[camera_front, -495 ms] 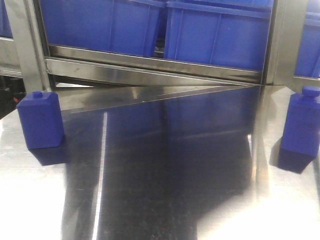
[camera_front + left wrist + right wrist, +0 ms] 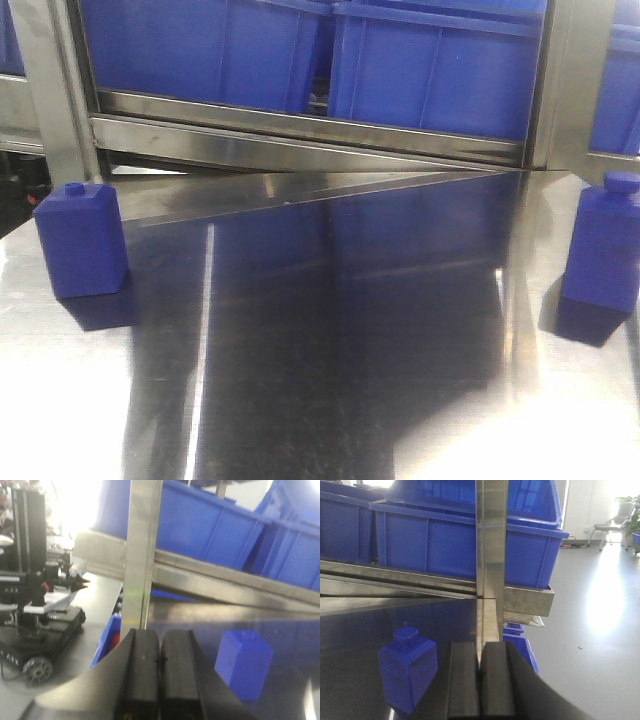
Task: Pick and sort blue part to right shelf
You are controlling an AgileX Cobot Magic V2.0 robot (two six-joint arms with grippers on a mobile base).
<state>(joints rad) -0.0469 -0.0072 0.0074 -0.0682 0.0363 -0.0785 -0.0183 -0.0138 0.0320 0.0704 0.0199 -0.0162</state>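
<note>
Two blue bottle-shaped parts stand upright on the steel table (image 2: 340, 380). One part (image 2: 80, 240) is at the far left, the other (image 2: 603, 245) at the far right. No gripper shows in the front view. In the left wrist view my left gripper (image 2: 160, 661) is shut and empty, with the left part (image 2: 243, 664) ahead to its right. In the right wrist view my right gripper (image 2: 480, 667) is shut and empty, with the right part (image 2: 407, 672) ahead to its left.
A steel shelf rail (image 2: 300, 135) runs across the back, holding large blue bins (image 2: 430, 65). Upright steel posts (image 2: 50, 90) stand at the table's back corners; one post (image 2: 490, 555) is straight ahead of the right gripper. Small blue bins (image 2: 522, 650) sit on the floor to the right.
</note>
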